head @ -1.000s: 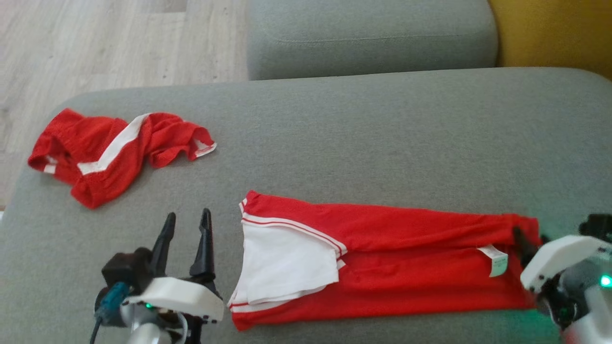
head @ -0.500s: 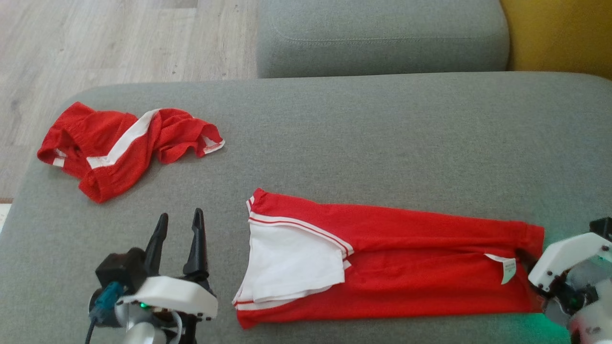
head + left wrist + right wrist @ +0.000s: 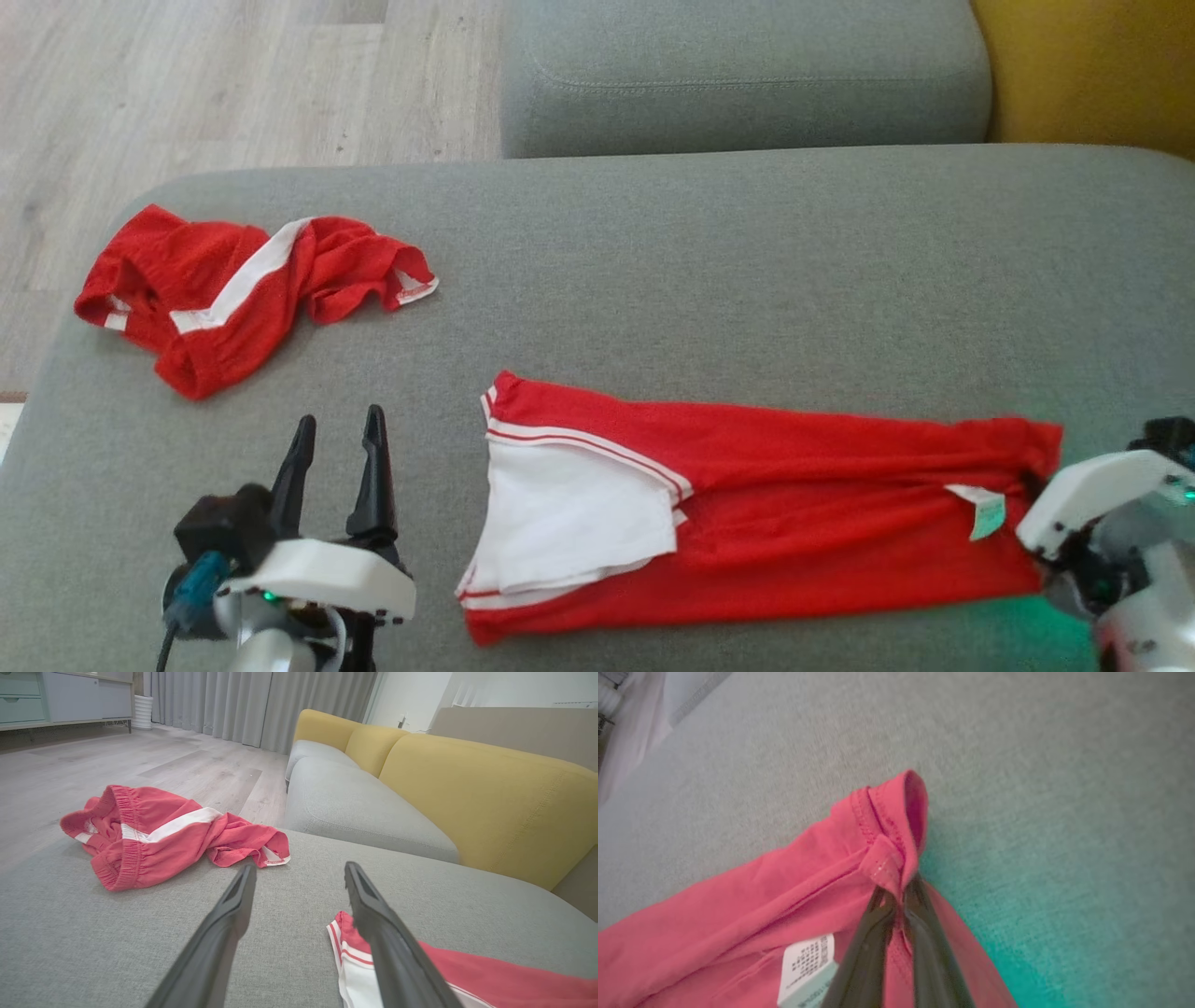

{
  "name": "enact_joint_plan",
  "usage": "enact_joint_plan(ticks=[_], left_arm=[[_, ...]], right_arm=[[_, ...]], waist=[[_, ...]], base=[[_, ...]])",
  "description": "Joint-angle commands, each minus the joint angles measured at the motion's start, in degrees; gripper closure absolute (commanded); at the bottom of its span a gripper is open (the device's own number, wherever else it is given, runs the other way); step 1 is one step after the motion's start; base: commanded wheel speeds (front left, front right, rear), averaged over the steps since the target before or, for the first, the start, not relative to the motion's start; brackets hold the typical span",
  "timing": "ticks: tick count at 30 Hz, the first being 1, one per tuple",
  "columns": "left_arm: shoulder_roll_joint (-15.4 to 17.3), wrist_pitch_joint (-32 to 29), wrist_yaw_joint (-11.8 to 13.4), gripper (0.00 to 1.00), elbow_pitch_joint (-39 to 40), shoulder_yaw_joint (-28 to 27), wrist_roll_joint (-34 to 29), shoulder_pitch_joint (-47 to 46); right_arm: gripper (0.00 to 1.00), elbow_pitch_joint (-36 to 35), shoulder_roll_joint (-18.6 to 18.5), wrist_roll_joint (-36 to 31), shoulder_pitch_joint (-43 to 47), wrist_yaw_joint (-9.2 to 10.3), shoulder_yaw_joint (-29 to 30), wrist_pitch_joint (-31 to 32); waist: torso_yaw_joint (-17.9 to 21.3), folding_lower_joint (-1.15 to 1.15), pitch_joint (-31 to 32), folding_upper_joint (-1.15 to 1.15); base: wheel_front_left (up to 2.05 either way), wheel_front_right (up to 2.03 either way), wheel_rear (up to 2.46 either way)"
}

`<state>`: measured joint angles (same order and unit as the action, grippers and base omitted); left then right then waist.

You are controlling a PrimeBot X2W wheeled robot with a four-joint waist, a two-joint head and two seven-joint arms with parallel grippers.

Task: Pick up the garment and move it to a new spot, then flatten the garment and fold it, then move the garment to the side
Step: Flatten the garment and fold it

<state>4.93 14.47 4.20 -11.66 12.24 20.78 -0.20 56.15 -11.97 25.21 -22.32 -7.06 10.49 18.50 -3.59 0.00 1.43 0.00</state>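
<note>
Pinched shut, my right pincer (image 3: 900, 896) grips the hem corner of the red garment (image 3: 794, 523), stretched flat along the near edge of the grey cushion (image 3: 747, 280). Crumpled red shorts (image 3: 243, 289) lie at its far left. At its near left my left pincer (image 3: 338, 416) gapes wide, holding nothing. 1 white label (image 3: 808, 966) on the garment has unreadable print.

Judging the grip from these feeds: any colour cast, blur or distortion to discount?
Right wrist view: soft, with a green glow tinting the sofa cushion beside the red garment. Head view: same green spill near the right gripper. Left wrist view: sharp, wide-angle stretched.
</note>
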Motion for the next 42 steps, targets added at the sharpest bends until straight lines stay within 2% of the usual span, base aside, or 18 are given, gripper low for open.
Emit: enact_joint_plan(ticks=[1,6,10,13,17,23,27,31,42], left_arm=[[-0.22,0.52,-0.25,0.0,1.49,-2.16,-0.44,-1.9],[-0.55,0.52,-0.55,0.0,1.46,-2.81,-0.69,-1.45],[-0.8,0.52,-0.73,0.0,1.39,-3.37,-0.76,-1.22],[-1.01,0.52,-0.92,0.0,1.3,-3.74,-0.71,-1.02],[-1.26,0.52,-1.17,0.0,0.9,-4.1,-0.65,-0.73],[-1.45,0.52,-1.75,0.0,0.27,-4.33,-0.98,-0.76],[-1.51,0.52,-2.06,0.0,-0.14,-4.23,-1.15,-1.15],[-1.59,0.52,-2.38,0.0,-0.92,-4.06,-1.33,-1.71],[-1.79,0.52,-2.83,0.0,-2.86,-3.46,-1.46,-2.61]], right_arm=[[1.0,-2.43,-2.87,0.03,-1.57,-0.43,-0.72,-1.28],[1.0,-4.43,-7.32,-1.96,-2.33,-0.43,1.08,-2.5],[1.0,-8.53,-7.09,-2.02,-2.79,-0.43,0.4,-1.67],[1.0,-13.69,-5.3,-2.25,-1.87,-0.43,-0.74,-0.31],[1.0,-24.74,0.43,-0.6,1.41,-0.43,-3.2,3.25],[1.0,-42.43,6.98,6.88,8.59,-0.43,-8.46,10.83],[1.0,-46.78,8.35,10.36,10.52,-0.43,-11.0,11.54],[1.0,-46.16,8.99,14.21,10.48,-0.43,-13.97,9.61],[1.0,-34.47,9.08,24.29,6.5,-0.43,-25.37,-0.66]], waist=[[0.11,0.0,0.14,0.0],[0.64,0.0,0.65,0.0],[1.0,0.0,1.1,0.0],[0.94,0.0,1.6,0.0],[0.23,0.0,2.42,0.0],[-1.95,0.0,2.71,0.0],[-3.36,0.0,2.42,0.0],[-5.44,0.0,1.94,0.0],[-11.23,0.0,1.13,0.0]], base=[[0.0,0.0,0.0],[0.0,0.0,0.0],[0.0,0.0,0.0],[0.0,0.0,0.0],[0.0,0.0,0.0],[0.0,0.0,0.0],[0.0,0.0,0.0],[0.0,0.0,0.0],[0.0,0.0,0.0]])
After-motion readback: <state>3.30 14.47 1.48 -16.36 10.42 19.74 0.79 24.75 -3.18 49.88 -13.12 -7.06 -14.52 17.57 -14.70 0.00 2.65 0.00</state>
